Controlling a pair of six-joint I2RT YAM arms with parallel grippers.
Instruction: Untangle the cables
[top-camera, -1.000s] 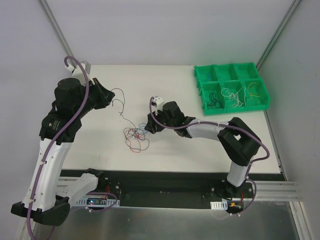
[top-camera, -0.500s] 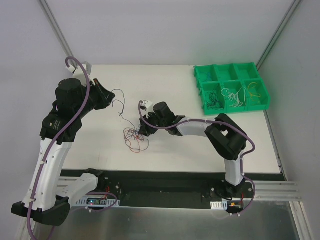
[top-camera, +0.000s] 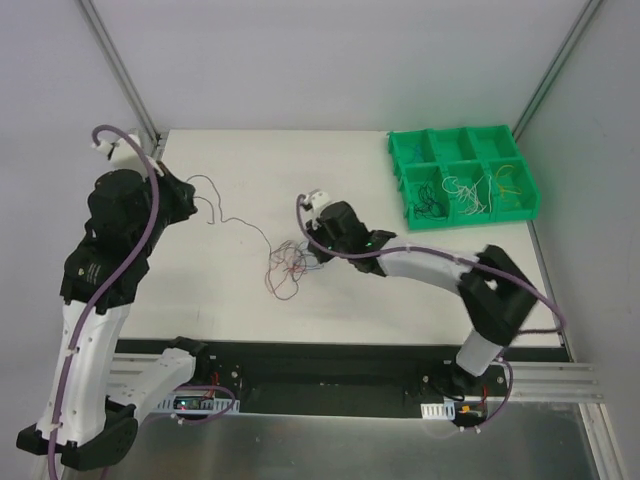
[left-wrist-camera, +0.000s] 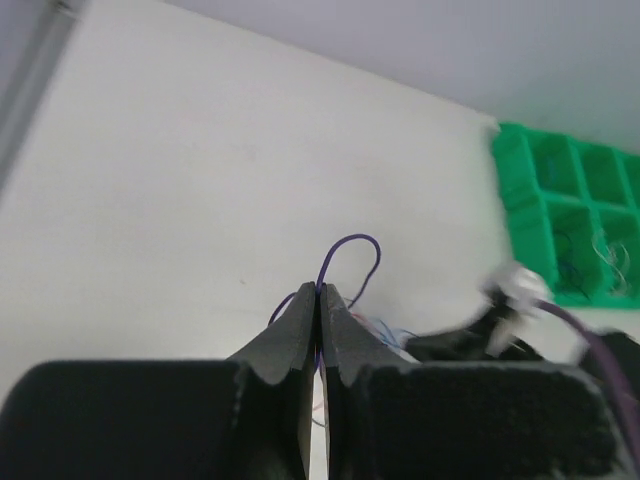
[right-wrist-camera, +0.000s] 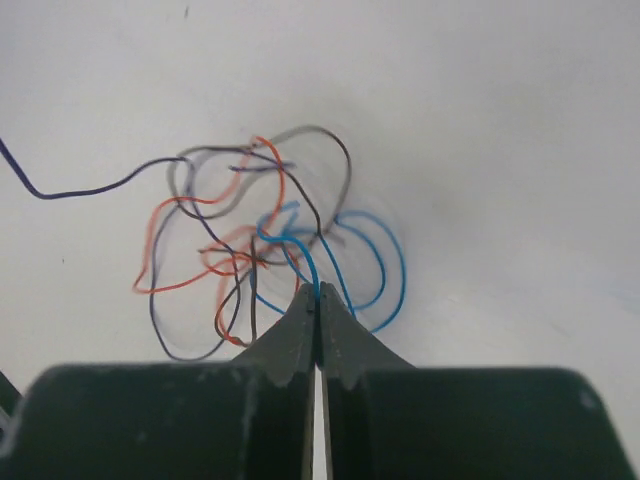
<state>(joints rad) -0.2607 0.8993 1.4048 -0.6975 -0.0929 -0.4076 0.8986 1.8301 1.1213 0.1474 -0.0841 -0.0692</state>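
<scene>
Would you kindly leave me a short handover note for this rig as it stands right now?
The left tool is shut on a dark wire that runs to the tangle.
The right tool is shut on a blue wire at the tangle's edge.
Done: some sorted wires lie in the green bin.
Left: the red, dark, grey and blue strands are looped together. Draw them apart, probably the dark one first.

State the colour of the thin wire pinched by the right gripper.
Blue; the thin wire in the right gripper shows best in the right wrist view.
</scene>
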